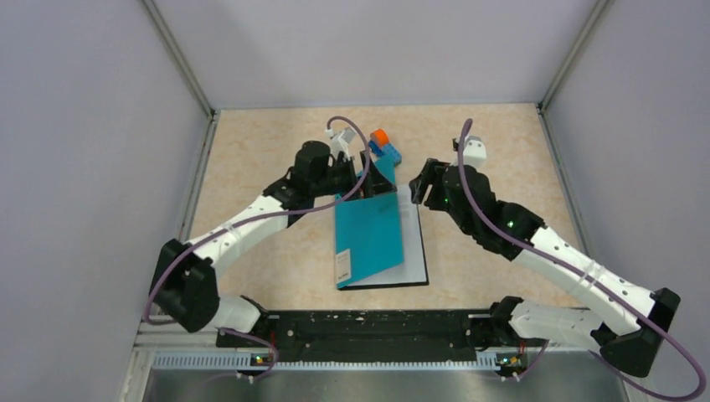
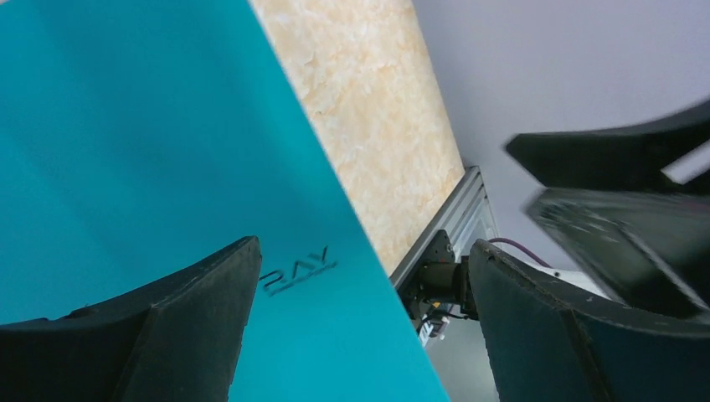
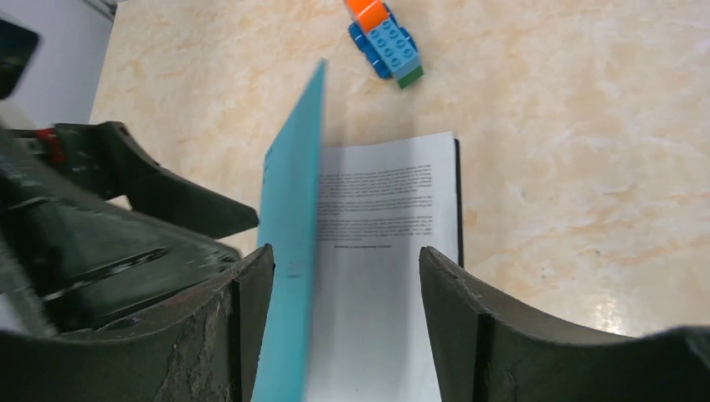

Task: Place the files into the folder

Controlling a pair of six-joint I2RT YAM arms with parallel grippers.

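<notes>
Looks to be the closing stage. Finds the files [image 3: 385, 251] already lying flat on the black inside of the folder [image 1: 368, 234], at the middle of the counter [image 1: 268, 167], with the teal cover raised on its hinge and tilted over the sheets from the 9 o'clock side, not yet down. Leaves a strip of white paper bare along the 3 o'clock edge in the overhead view.

Calls next, most likely, for letting the cover drop or pressing it flat onto the sheets. Needs care not to drag the paper sideways or snag the cover's free edge. Notes a toy truck [image 1: 383, 146] at 12 o'clock of the folder, just beyond its far edge and apart from the paper, so no obstacle to the closing by the look of it.

Shows the left pincer [image 2: 364, 255] spread wide and gripping nothing, reaching in from 7 o'clock to the folder's far end at about 11 o'clock, fingers either side of the cover's outer face. Cannot tell whether either finger touches it.

Shows the right pincer [image 3: 345, 251] parted too and holding nothing, forearm stretched in from 4 o'clock, wrist bent down at about 1 o'clock of the folder, fingers aimed at the sheets, the cover's edge just beside one finger.
</notes>
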